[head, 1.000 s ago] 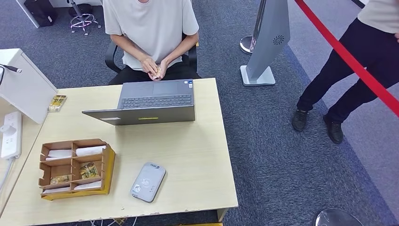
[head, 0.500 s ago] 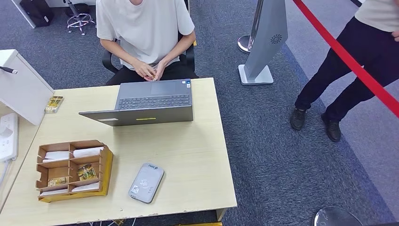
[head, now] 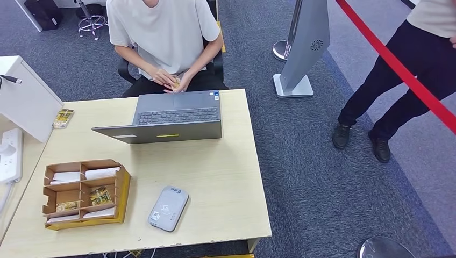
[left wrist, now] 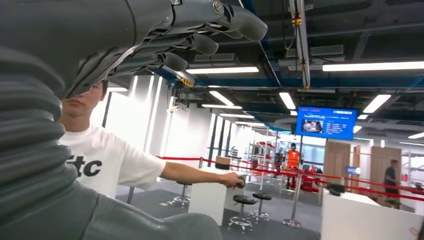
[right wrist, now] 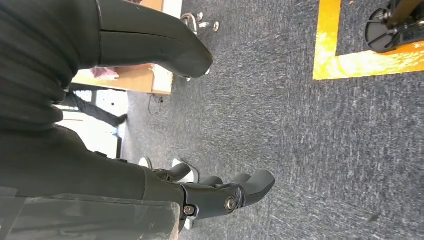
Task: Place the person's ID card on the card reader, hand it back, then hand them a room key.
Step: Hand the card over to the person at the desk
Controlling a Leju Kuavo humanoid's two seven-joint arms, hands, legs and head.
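Note:
A seated person behind the desk holds a small card [head: 175, 83] in both hands, just past the laptop [head: 172, 121]. The grey card reader [head: 168, 208] lies flat near the desk's front edge. To its left stands a wooden divided box [head: 123, 191] holding white cards and patterned room key cards [head: 100, 195]. My left hand [left wrist: 150, 45] is raised, facing a person in a white shirt, its fingers spread and holding nothing. My right hand [right wrist: 200, 192] hangs over the grey carpet, fingers apart and holding nothing.
A white box [head: 27, 99] and a power strip [head: 11, 156] sit at the desk's left, with another patterned card [head: 63, 118] beside the box. To the right stand a grey kiosk [head: 306, 43], a red barrier belt [head: 398, 67] and a second person [head: 414, 80].
The whole picture has shifted slightly, so the camera moved. The seated person has shifted a little on the chair, still holding the card. Nothing on the desk moved.

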